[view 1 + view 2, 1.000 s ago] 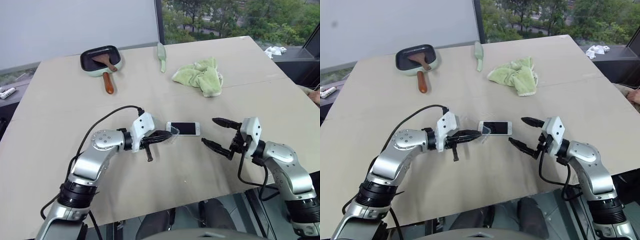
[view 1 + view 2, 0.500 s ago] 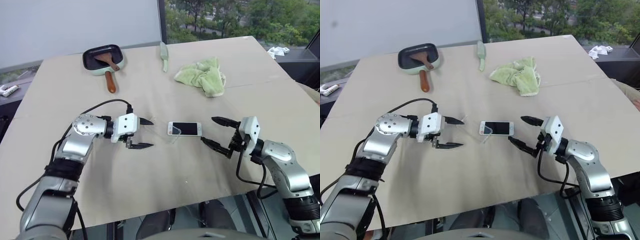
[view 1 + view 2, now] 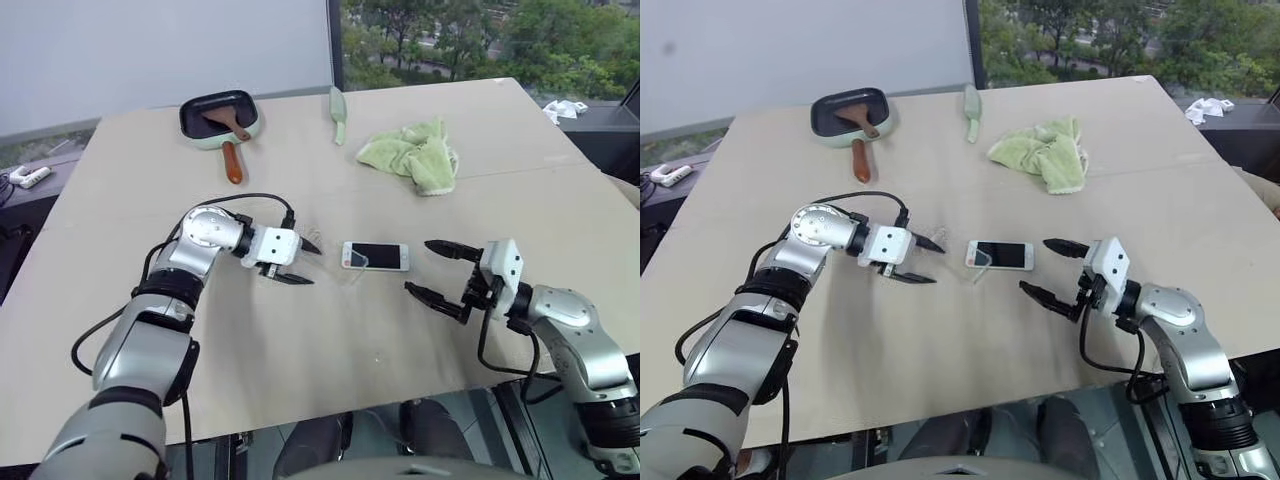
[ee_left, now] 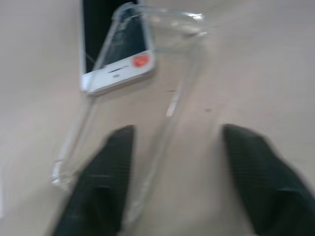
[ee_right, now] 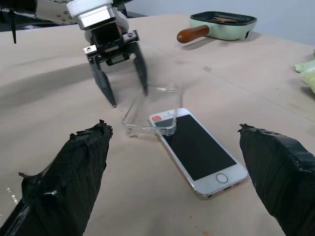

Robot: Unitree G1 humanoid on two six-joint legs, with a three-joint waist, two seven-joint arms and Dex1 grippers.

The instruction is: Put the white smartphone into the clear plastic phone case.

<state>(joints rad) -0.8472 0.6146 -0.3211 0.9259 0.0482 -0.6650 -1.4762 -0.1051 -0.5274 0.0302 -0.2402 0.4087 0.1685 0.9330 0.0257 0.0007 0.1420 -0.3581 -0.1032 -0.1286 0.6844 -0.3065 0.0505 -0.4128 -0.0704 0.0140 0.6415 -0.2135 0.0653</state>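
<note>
While clear plastic phone case (image 5: 150, 109) overlaps white smartphone (image 5: 199, 152) end, unseated

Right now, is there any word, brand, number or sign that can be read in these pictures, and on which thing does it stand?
No text can be read anywhere.
Red round sticker on the white smartphone, at the end under the clear plastic phone case: any marks on it are too small to read.
The phone's screen is black and blank.

Clear plastic case (image 5: 152, 110), glossy phone (image 5: 199, 150)
</note>
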